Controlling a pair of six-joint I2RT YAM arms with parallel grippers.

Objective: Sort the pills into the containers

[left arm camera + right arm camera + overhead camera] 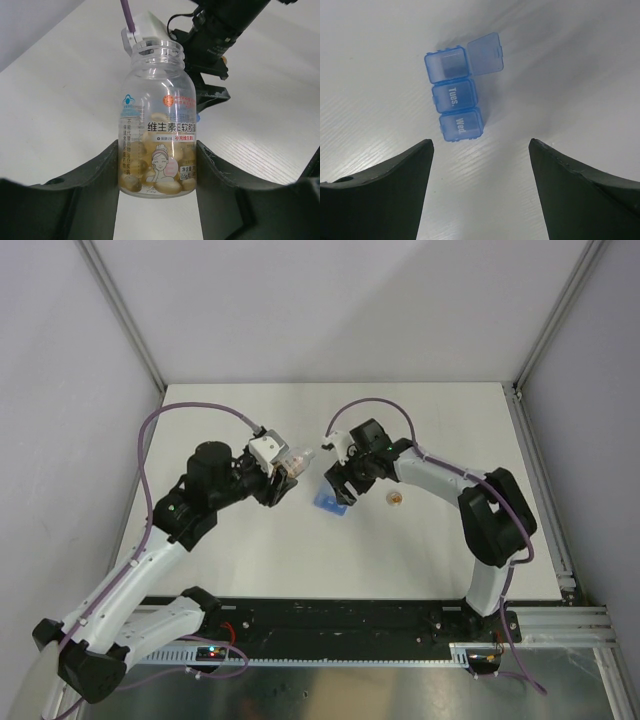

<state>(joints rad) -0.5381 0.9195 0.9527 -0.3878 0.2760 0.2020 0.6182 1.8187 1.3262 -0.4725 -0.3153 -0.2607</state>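
Note:
My left gripper (156, 147) is shut on a clear, uncapped bottle (157, 125) with a printed label. Yellow softgel pills (150, 180) fill its lower part. In the top view the bottle (298, 462) is tilted, its mouth toward my right gripper. The light-blue pill box (328, 502) lies on the table as a strip of three containers. The far one (446, 65) is open, its lid flipped to the right, and I see no pill in it. The "Tues." and "Wed." lids are closed. My right gripper (480, 142) hovers open just near of the box, nothing between its fingers.
A small amber object (395, 499) lies on the white table (420, 560) right of the pill box. Grey walls enclose the table on three sides. The right arm's wrist (220, 30) stands close behind the bottle's mouth in the left wrist view.

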